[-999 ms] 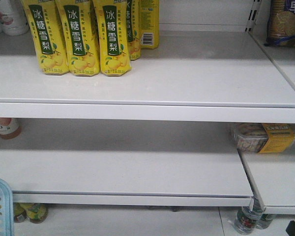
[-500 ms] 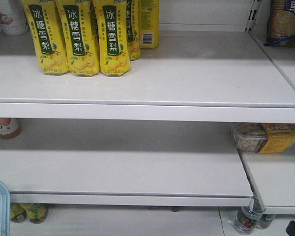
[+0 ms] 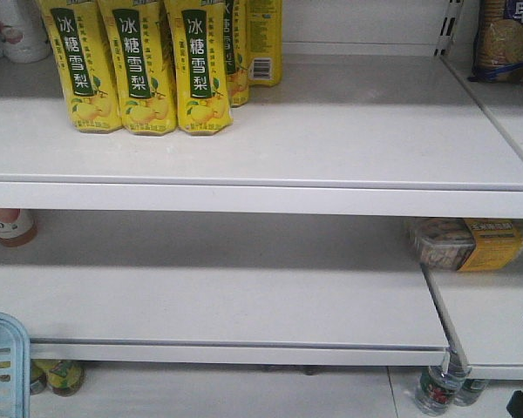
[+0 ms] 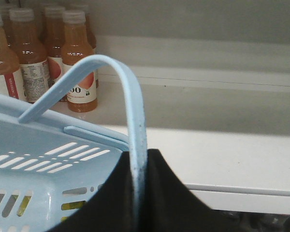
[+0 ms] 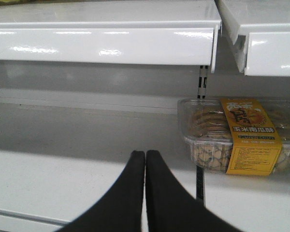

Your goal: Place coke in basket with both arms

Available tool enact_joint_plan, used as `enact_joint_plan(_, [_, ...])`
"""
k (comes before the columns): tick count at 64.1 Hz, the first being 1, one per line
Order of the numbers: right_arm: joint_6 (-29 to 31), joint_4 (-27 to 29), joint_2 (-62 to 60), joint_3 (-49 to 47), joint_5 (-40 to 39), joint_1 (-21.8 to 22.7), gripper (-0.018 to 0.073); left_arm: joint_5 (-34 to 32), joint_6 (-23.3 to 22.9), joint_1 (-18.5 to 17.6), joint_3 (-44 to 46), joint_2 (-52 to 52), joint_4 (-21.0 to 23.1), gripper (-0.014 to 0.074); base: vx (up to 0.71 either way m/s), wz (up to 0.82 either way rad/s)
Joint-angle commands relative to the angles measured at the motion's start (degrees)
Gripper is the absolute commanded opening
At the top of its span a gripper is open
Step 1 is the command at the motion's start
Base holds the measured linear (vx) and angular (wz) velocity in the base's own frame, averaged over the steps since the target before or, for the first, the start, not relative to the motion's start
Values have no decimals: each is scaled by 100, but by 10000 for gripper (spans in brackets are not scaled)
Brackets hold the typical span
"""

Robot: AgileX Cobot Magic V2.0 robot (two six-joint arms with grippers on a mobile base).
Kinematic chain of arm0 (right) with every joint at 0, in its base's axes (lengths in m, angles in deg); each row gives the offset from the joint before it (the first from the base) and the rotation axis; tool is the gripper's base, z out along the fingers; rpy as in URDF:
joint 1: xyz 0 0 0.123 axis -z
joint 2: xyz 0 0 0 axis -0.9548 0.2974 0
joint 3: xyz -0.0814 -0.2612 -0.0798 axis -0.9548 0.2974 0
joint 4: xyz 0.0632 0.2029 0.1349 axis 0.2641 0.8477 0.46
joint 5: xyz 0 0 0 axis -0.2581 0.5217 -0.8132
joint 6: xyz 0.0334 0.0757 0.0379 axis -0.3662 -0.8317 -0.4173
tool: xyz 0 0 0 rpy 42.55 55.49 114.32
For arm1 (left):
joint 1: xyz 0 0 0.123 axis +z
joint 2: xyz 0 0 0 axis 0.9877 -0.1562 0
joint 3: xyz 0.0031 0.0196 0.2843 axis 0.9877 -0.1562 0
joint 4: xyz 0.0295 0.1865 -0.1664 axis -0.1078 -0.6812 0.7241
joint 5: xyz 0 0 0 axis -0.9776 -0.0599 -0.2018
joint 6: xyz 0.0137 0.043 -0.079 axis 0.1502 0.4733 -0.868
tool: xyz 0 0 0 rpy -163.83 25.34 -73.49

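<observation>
White supermarket shelving fills the front view, with yellow drink cartons at the far left of the upper shelf. At the lower left edge the basket is seen slightly further into frame than half a second ago; about a second ago it stood much as it does now. From this it is judged that the basket is being swung or carried and has not been settled.

In the left wrist view the left gripper is pinched on the handle, which arches above it. The right gripper is pressed together on nothing, near a boxed pack of biscuits. No coke is seen in any view, so its place cannot be told.

Open shelf lies ahead of both arms; the shelf lips above and the upright beside the biscuits are the edges to be avoided.
</observation>
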Motion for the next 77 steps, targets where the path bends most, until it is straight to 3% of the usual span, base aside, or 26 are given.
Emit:
enact_joint_plan(1, [16,191,25,-156,-45,27,-10,-907,115,1,207,125,-150,-6,0,0])
enact_joint_plan(33, [45,170,25,-156,-42,27,-10,-907,115,1,207,125,-150,-6,0,0])
enact_joint_plan(52, [270,92,25,-156,-540,27,-10,-907,115,1,207,125,-150,-6,0,0])
enact_joint_plan(66, [97,-663,25,-156,-566,27,-10,-907,115,1,207,125,-150,-6,0,0])
enact_joint_plan(77, [-978,-1617,25,-156,-897,27,-10,-907,115,1,207,125,-150,-6,0,0])
